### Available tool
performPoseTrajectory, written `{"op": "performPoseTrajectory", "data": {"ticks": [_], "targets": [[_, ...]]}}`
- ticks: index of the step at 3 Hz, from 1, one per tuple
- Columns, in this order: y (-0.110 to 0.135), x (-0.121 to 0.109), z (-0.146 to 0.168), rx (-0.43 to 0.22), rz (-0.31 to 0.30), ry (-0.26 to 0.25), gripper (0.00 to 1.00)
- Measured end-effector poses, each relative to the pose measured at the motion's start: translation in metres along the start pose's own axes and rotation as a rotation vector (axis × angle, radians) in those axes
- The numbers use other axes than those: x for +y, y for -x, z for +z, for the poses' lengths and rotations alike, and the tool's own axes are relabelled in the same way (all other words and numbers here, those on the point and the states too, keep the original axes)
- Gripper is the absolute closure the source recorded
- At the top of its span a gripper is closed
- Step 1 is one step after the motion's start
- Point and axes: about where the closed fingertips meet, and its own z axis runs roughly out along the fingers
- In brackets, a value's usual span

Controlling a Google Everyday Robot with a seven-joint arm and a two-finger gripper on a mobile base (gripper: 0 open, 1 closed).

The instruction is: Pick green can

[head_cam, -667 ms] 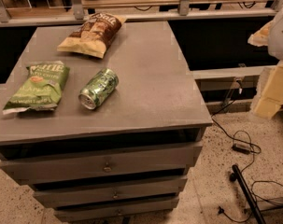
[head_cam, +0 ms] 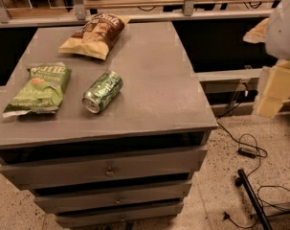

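The green can point(head_cam: 102, 91) lies on its side on the grey cabinet top point(head_cam: 154, 85), left of the middle, with its silver end facing the front left. My gripper point(head_cam: 273, 91) shows as pale yellowish parts below a white arm segment point(head_cam: 284, 25) at the right edge of the camera view. It is off the cabinet, well to the right of the can and apart from it, holding nothing that I can see.
A flat green chip bag point(head_cam: 38, 87) lies just left of the can. A brown chip bag point(head_cam: 94, 34) lies at the back. The cabinet has drawers point(head_cam: 106, 169) in front. Cables point(head_cam: 247, 150) and a black stand leg point(head_cam: 252, 200) lie on the floor at right.
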Motion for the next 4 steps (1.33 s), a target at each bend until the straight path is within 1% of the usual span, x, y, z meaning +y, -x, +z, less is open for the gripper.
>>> {"op": "performPoseTrajectory", "data": {"ticks": [1,2,3,4], "targets": [[0.029,-0.022,0.017,0.04,-0.255,0.015,0.0],[0.072,-0.045,0.042,0.04,-0.552,0.057,0.0],[0.131,-0.059,0.073,-0.024,-0.838,0.12,0.0],[0.201,-0.059,0.101,-0.102,-1.026,0.163,0.0]]}}
